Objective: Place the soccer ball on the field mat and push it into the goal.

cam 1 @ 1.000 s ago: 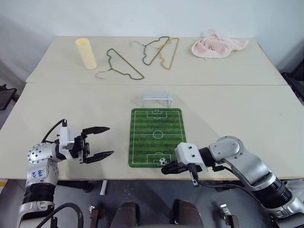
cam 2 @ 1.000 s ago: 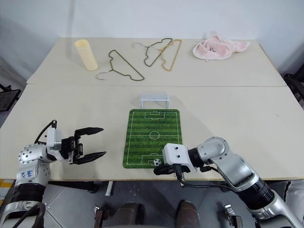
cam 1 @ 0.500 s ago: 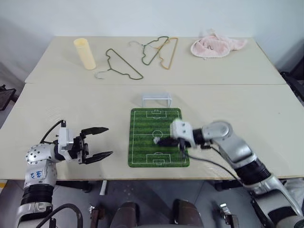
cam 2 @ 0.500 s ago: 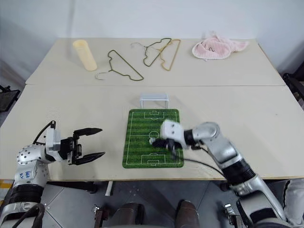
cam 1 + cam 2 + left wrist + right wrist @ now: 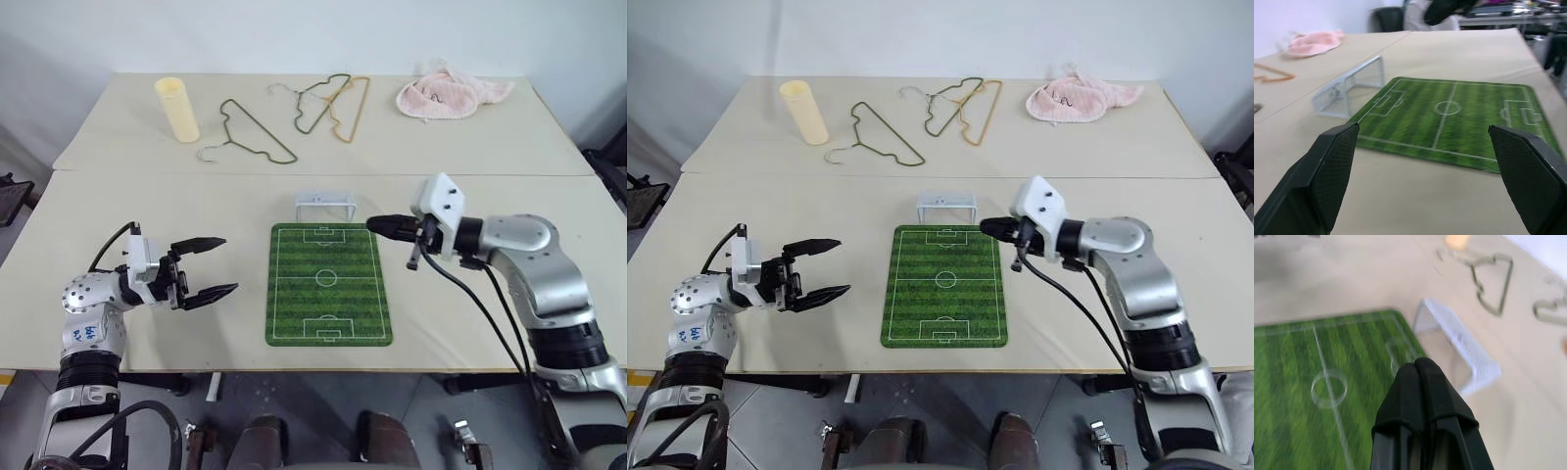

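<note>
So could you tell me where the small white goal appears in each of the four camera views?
Left eye: the goal sits just past the field mat's far edge.
Right eye: same spot, mid-table.
Left wrist: left of centre, at the mat's corner.
Right wrist: beside the closed fingers.
Shared landmark: the field mat.

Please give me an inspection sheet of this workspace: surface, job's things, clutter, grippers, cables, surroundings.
Surface: two beige tables pushed together.
Job's things: mat flat on the near table; goal just beyond its far end.
Clutter: yellow cup, hangers and pink cloth on the far table.
Grippers: left gripper open, left of the mat; right gripper shut, at the mat's far right corner.
Cables: black cable hangs from the right wrist; a loop at the left wrist.
Surroundings: white wall behind.
</note>
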`<action>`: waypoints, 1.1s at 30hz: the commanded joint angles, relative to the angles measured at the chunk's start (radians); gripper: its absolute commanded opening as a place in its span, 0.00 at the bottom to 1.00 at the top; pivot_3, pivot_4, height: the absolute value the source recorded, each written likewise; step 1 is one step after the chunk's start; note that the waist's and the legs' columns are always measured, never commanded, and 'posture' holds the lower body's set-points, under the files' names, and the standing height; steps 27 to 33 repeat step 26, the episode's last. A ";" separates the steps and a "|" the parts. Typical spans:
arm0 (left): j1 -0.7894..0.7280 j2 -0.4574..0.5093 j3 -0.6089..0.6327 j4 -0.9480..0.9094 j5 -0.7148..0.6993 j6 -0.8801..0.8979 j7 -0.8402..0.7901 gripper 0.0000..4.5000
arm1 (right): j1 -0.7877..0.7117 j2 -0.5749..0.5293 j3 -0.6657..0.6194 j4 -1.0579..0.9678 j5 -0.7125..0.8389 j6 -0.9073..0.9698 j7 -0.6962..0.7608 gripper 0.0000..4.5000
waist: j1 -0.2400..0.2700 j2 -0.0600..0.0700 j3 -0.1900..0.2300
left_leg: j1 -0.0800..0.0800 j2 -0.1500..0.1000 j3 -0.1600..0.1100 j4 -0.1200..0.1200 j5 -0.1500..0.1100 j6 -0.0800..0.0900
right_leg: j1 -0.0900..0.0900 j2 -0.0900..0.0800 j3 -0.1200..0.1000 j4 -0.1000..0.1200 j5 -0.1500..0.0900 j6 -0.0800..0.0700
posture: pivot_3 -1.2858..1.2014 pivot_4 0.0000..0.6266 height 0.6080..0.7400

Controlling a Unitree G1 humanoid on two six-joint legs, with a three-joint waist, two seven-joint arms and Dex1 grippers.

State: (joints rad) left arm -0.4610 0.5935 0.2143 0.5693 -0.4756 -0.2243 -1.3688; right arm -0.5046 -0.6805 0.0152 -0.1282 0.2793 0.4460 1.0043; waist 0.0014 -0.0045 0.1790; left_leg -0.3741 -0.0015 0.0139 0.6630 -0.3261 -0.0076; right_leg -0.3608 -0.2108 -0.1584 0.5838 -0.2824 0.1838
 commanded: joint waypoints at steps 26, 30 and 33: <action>0.041 0.043 0.161 0.059 -0.028 0.044 0.134 1.00 | 0.458 -0.129 -0.407 0.179 0.259 -0.236 0.254 0.99 | 0.001 -0.001 0.000 | 0.003 0.001 0.003 0.001 -0.001 0.000 | 0.002 0.000 0.002 0.000 0.000 0.000 | 0.52 0.24 1.00; 0.041 0.043 0.161 0.059 -0.028 0.044 0.134 1.00 | 0.458 -0.129 -0.407 0.179 0.259 -0.236 0.254 0.99 | 0.001 -0.001 0.000 | 0.003 0.001 0.003 0.001 -0.001 0.000 | 0.002 0.000 0.002 0.000 0.000 0.000 | 0.52 0.24 1.00; 0.041 0.043 0.161 0.059 -0.028 0.044 0.134 1.00 | 0.458 -0.129 -0.407 0.179 0.259 -0.236 0.254 0.99 | 0.001 -0.001 0.000 | 0.003 0.001 0.003 0.001 -0.001 0.000 | 0.002 0.000 0.002 0.000 0.000 0.000 | 0.52 0.24 1.00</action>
